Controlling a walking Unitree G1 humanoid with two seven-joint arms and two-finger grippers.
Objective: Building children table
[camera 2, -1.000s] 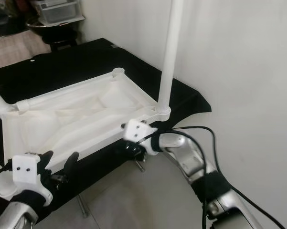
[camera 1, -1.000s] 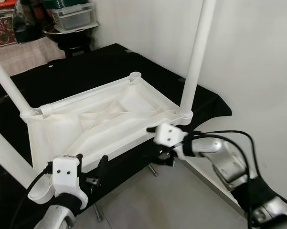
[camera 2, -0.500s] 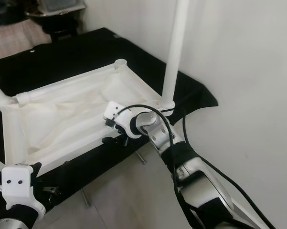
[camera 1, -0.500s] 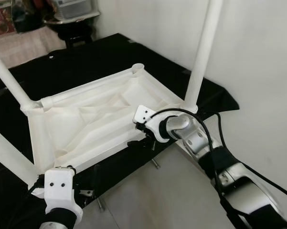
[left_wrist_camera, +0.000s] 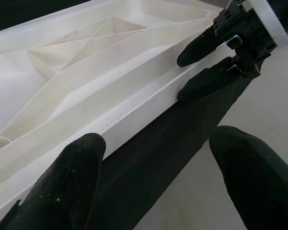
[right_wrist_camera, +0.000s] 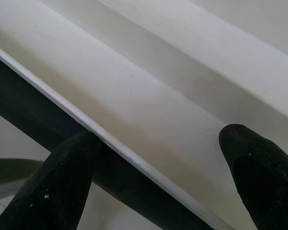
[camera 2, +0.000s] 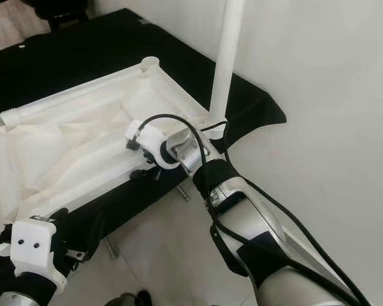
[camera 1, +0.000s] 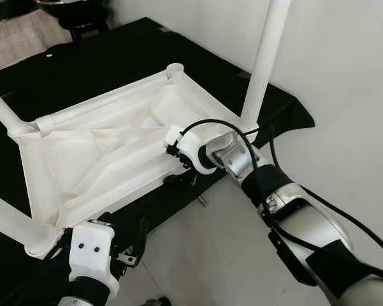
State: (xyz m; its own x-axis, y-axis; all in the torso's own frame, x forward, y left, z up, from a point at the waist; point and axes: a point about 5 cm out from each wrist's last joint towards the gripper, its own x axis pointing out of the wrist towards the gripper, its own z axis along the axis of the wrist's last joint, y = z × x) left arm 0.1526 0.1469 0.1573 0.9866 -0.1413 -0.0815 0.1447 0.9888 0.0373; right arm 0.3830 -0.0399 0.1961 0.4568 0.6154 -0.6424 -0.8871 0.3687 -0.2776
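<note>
- Black cloth is spread over the table that carries the work, and pale floor tiles are seen beside it.
- White tabletop, the child's table, is laid upside down on the cloth, its ribbed underside facing up and its near long edge lying along the table's edge.
- Upright legs are fitted in its corners: one white leg by the wall at the right, another leg at the far left; an empty socket is seen at the far corner.
- Right gripper is placed at the near edge of the tabletop, its jaws spread above and below the rim without being pressed onto it.
- Left gripper is held low just beside the same edge, nearer the left corner, jaws spread wide and holding nothing.
</note>
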